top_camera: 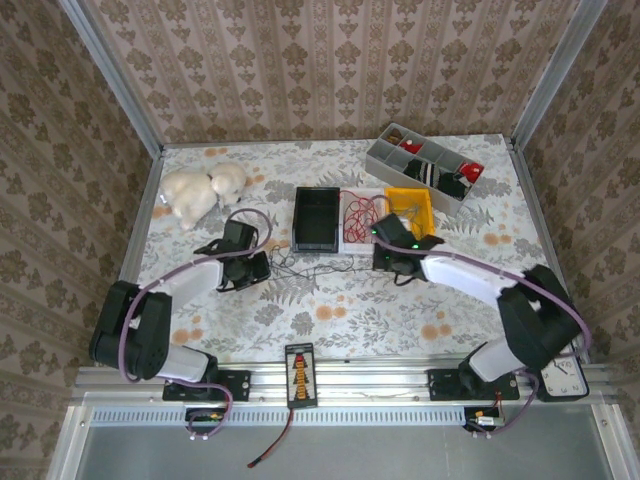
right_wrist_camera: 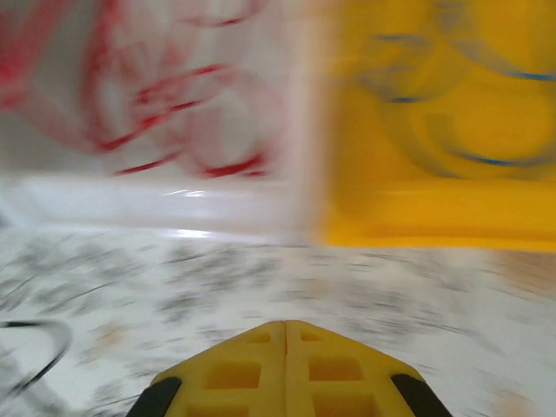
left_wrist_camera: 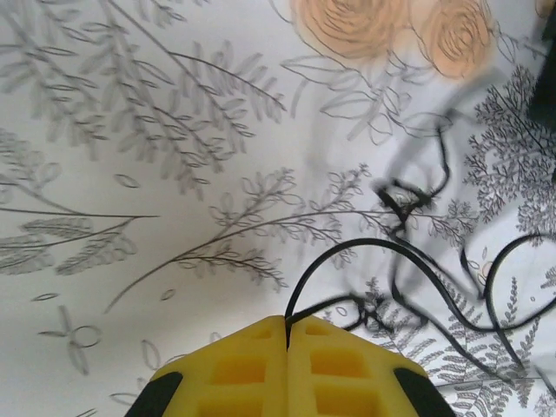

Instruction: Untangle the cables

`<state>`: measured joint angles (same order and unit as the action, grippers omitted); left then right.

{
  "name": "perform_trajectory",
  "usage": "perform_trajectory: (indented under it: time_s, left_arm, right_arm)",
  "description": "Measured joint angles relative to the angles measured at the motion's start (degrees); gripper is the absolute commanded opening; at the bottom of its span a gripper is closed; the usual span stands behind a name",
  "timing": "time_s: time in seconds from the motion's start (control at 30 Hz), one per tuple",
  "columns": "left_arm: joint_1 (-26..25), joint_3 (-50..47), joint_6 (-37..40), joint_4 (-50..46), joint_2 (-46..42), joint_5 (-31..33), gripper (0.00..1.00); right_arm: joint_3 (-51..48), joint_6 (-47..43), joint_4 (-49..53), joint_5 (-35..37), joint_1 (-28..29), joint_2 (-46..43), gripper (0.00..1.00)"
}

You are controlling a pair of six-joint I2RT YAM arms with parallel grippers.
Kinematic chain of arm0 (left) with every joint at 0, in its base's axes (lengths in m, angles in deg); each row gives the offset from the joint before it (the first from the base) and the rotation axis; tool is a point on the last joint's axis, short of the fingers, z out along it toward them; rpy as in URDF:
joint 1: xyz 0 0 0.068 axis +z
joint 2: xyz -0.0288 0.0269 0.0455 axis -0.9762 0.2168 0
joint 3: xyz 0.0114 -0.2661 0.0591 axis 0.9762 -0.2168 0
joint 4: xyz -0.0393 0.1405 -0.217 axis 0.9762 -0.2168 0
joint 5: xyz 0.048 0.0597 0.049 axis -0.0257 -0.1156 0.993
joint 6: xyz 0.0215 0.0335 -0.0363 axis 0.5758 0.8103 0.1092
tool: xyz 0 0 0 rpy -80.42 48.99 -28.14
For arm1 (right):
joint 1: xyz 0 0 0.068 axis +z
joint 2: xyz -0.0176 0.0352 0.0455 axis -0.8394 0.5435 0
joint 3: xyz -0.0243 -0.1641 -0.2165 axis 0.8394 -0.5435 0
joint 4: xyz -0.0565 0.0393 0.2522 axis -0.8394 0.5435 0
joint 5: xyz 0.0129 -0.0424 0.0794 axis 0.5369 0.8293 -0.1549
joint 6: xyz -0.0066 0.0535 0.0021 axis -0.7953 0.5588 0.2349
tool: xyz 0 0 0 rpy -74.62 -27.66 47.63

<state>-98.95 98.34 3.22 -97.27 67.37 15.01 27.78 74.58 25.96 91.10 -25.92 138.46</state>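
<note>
Left gripper [left_wrist_camera: 287, 321] pinches the black cable [left_wrist_camera: 417, 269], which lies on the table [left_wrist_camera: 104, 330] near the black tray [top_camera: 318, 218], probably its destination. The red cable [right_wrist_camera: 174, 113] sits sorted in the white tray [right_wrist_camera: 130, 201], the blue cable [right_wrist_camera: 486, 156] in the yellow tray [right_wrist_camera: 417, 221]. Right gripper [right_wrist_camera: 285, 326] is clenched, empty.

Red cables [right_wrist_camera: 174, 95] blurred, yellow bin [right_wrist_camera: 434, 130] smeared

The top external camera sits above and behind the arm bases, looking down over the whole table [top_camera: 330, 300]. The left wrist camera rides close above the table, facing forward over the left gripper [left_wrist_camera: 287, 334] at the black cable [left_wrist_camera: 365, 241]. The right wrist camera, equally low, faces the white tray [right_wrist_camera: 156, 204] and yellow tray [right_wrist_camera: 434, 217]; its frame is blurred, probably by motion. The overhead view covers both areas.
</note>
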Motion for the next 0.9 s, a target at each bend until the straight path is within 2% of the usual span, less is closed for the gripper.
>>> perform_trajectory:
  time_s: [0.1,0.27,0.33,0.47,0.67,0.9]
  left_arm:
    - [0.2,-0.3,-1.7,0.4,-1.6,-0.9,0.00]
    - [5.3,-3.3,-4.4,-1.6,-4.5,4.9,0.00]
    - [6.4,-4.2,-4.8,-2.6,-4.9,5.7,0.00]
    - [7.3,-4.4,-4.7,-2.8,-5.0,5.4,0.00]
    - [7.3,-4.4,-2.8,-1.0,-5.4,2.2,0.00]
    - [8.9,-1.6,-4.1,-13.8,-14.6,18.5,0.00]
  right_arm:
    - [-4.0,4.5,1.1,0.2,-4.5,-5.7,0.00]
    - [-7.7,8.4,5.9,5.1,-14.5,-12.4,0.00]
    - [-8.0,9.0,7.0,5.9,-16.6,-13.2,0.00]
    - [-8.1,9.4,7.2,6.0,-18.7,-13.6,0.00]
    - [-8.1,9.4,7.9,6.6,-18.8,-13.2,0.00]
    - [-8.1,9.0,11.1,9.5,-23.8,-13.2,0.00]
